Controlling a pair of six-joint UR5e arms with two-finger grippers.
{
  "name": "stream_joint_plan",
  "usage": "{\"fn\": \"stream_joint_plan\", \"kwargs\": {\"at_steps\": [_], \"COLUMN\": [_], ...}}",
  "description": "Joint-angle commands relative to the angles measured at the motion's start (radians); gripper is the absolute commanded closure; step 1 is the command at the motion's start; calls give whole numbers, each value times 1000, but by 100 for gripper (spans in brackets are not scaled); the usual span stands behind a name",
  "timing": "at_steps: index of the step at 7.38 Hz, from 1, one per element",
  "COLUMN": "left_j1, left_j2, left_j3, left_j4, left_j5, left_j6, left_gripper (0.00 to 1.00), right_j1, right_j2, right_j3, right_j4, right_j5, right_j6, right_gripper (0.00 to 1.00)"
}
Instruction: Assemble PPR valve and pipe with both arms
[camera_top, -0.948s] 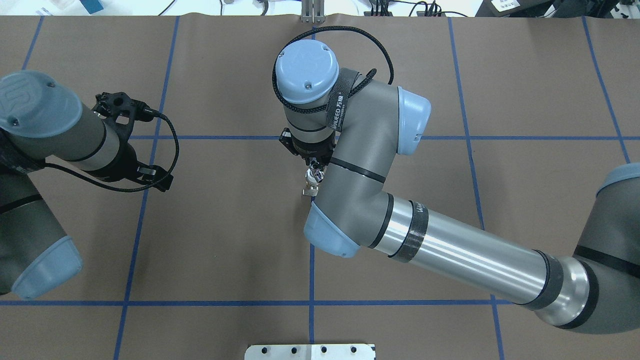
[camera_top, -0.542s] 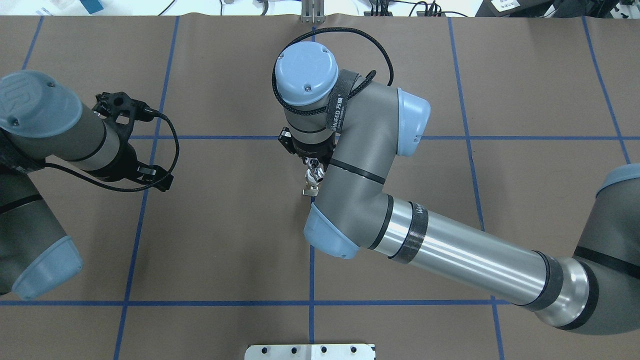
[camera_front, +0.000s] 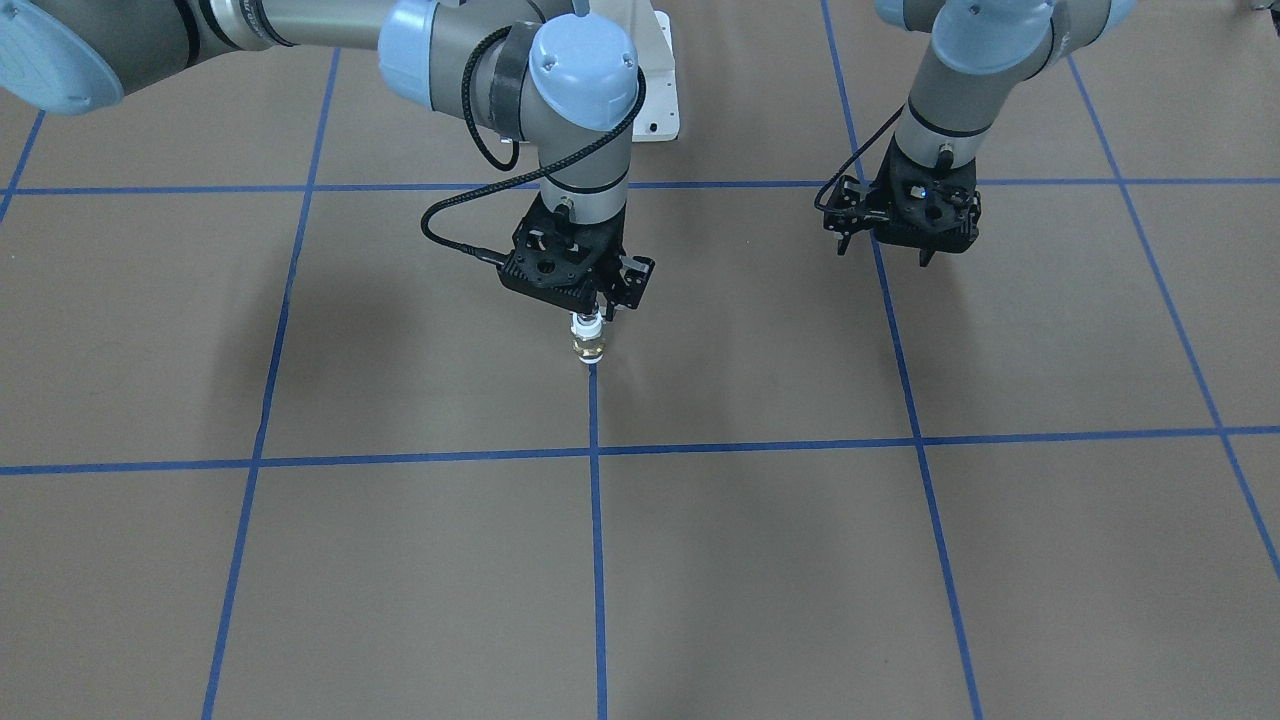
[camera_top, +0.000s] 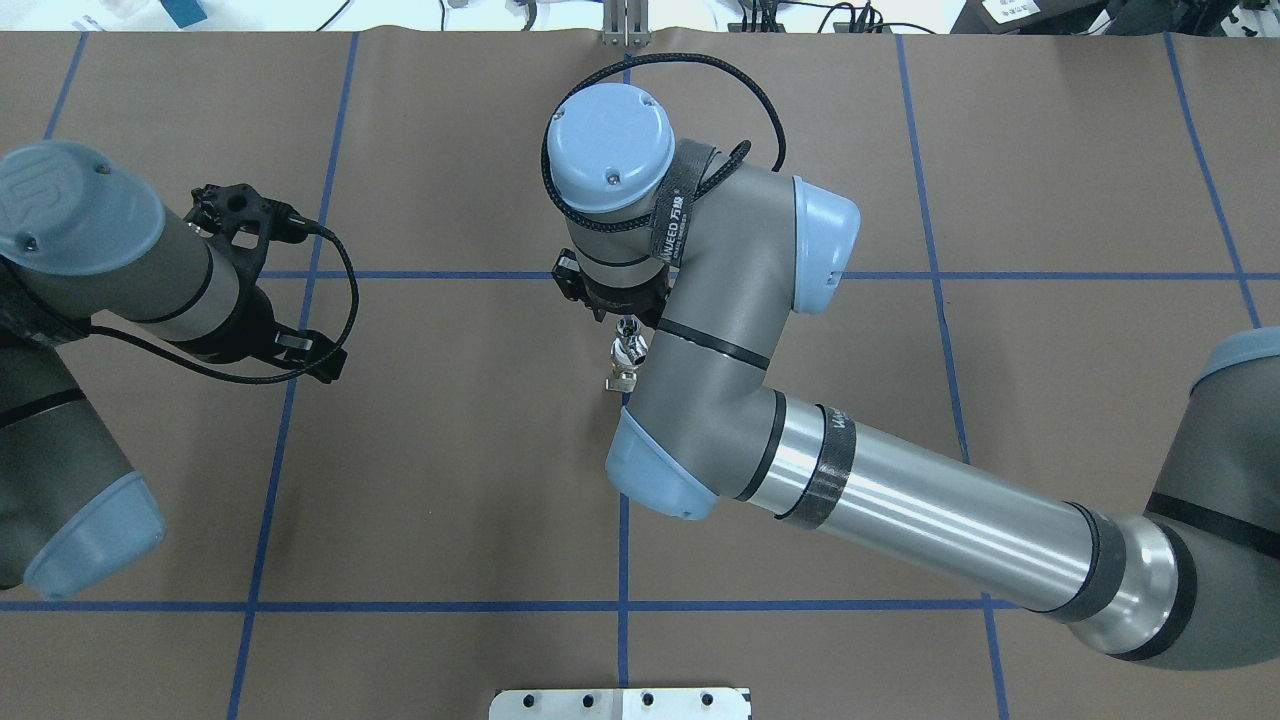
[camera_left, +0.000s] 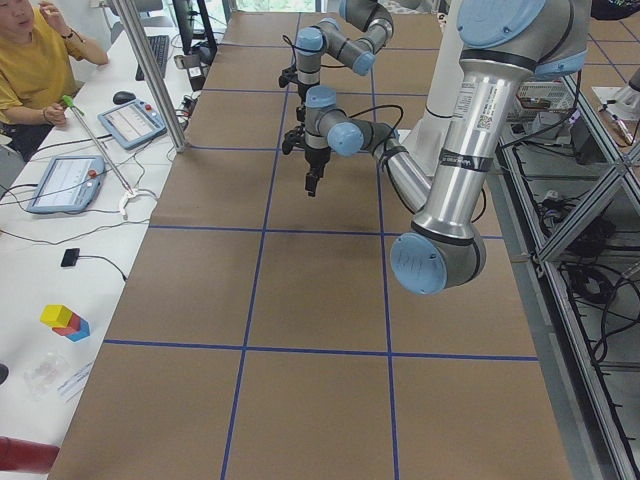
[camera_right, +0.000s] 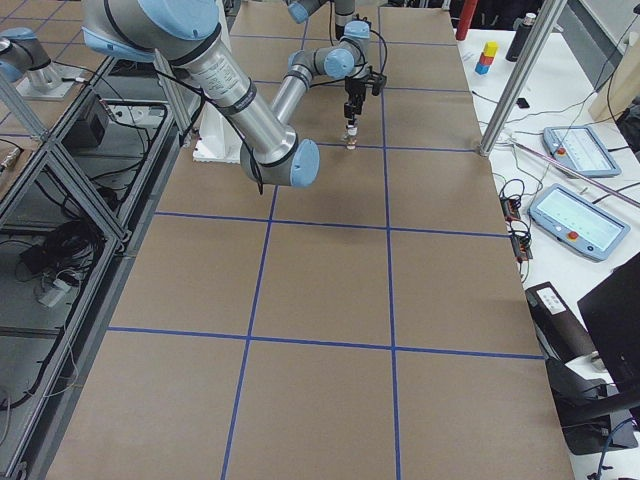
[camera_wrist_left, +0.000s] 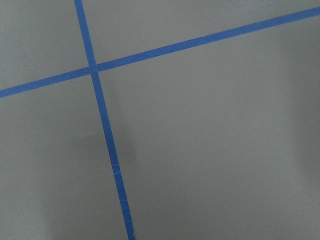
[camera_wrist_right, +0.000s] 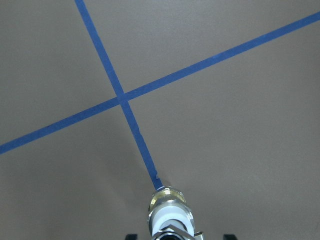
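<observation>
Your right pincer (camera_front: 600, 308) stands open around the upright PPR valve (camera_front: 588, 346) on the table (camera_front: 760, 560), pipe (camera_top: 629, 349) seemingly fitted on top. Left pincer (camera_front: 884, 255) hangs open, empty. Release looks done; next, lift straight clear.

— Grey tubes are shown on the right arm (camera_top: 720, 390), capped light blue; a black lettered strap (camera_top: 678, 215) is seen.
— Matched on the left arm (camera_top: 130, 270); black braided cables (camera_top: 345, 290) are fitted.

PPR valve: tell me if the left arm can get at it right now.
Probably yes, from the side: nothing lies between the left gripper and the PPR valve. Its top is blocked, though; the open right gripper hangs right over it.
</observation>
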Motion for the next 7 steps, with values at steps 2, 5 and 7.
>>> {"fn": "stream_joint_plan", "kwargs": {"at_steps": [2,5,7], "left_j1": [-14,-142,-326], "left_j2": [0,82,168], "left_j3": [-6,-38,-17], "left_j4": [0,5,8], "left_j5": [-2,-53,-107], "left_j6": [8,123,421], "left_gripper": [0,0,0], "right_j1": [117,306,389], "right_j2": [-61,-335,-528], "right_j3": [89,200,194], "right_j4": [-7,43,235], "right_j5": [12,126,158], "right_j6": [-132,-518,-681], "right_gripper": [0,0,0]}}
